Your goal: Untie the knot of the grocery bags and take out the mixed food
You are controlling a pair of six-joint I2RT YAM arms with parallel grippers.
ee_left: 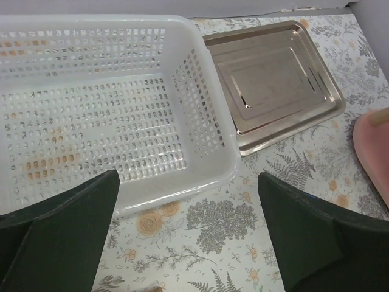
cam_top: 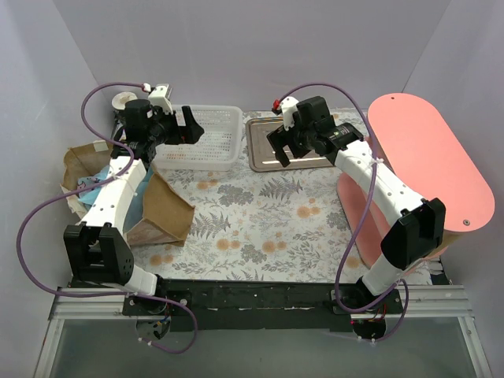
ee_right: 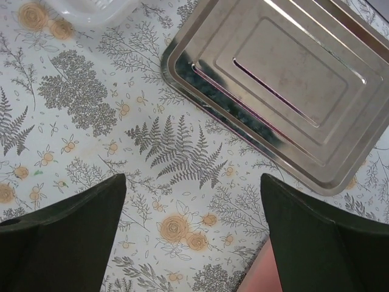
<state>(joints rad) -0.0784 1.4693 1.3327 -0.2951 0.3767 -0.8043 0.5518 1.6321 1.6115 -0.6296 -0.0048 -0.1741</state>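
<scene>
The paper bag and blue plastic bag lie left and near of the left gripper, the closer one; it and the right gripper gape empty.

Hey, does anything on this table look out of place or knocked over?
The brown paper bag at the left edge looks slumped and crumpled, with the blue plastic bag bunched against it. Nothing looks spilled.

The tray is shiny smooth metal, the basket is white plastic full of holes, the bag is brown matt paper
</scene>
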